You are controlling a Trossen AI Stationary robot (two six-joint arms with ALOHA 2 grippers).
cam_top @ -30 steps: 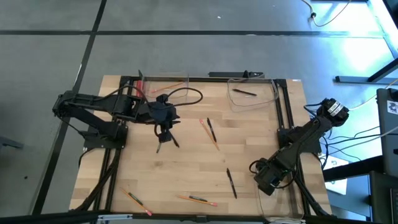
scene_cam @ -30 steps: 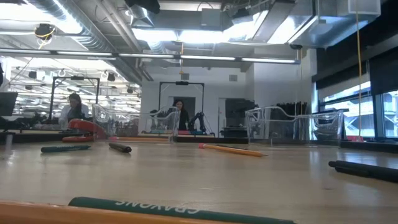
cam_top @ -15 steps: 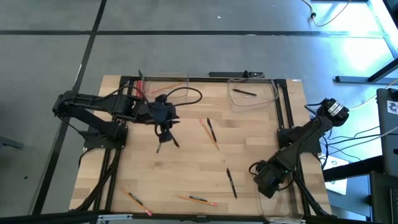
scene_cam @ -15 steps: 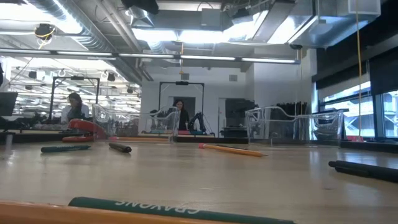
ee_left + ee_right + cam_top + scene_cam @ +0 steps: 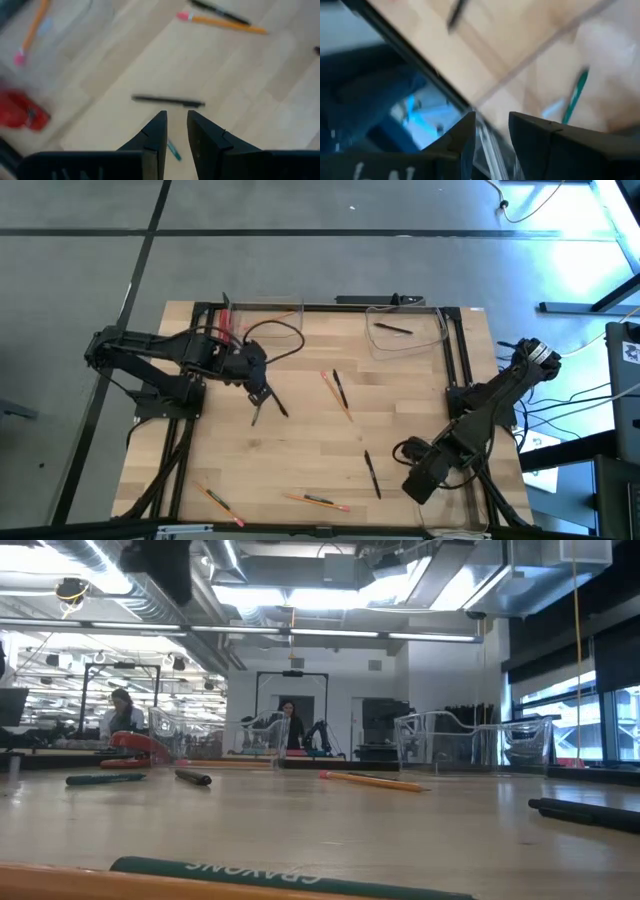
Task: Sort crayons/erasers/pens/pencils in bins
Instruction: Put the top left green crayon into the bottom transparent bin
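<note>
Most of the sorting looks undone. At the table's left, the left gripper (image 5: 258, 392) hangs over the wood with its jaws a narrow gap apart and empty; its wrist view shows a black pen (image 5: 168, 101) lying just ahead of the fingertips, with a green crayon (image 5: 173, 149) beneath them. Behind it, the far-left bin (image 5: 262, 311) holds one pencil (image 5: 283, 314). In the middle, a pencil (image 5: 327, 382) and a pen (image 5: 342, 393) lie loose together, and near the front edge two more pencils (image 5: 218, 501) wait, with another pen (image 5: 372, 474) to their right. The far-right bin (image 5: 406, 332) holds a single pen (image 5: 394, 328). The right gripper (image 5: 420, 481) sits at the front right corner, jaws slightly apart, holding nothing.
</note>
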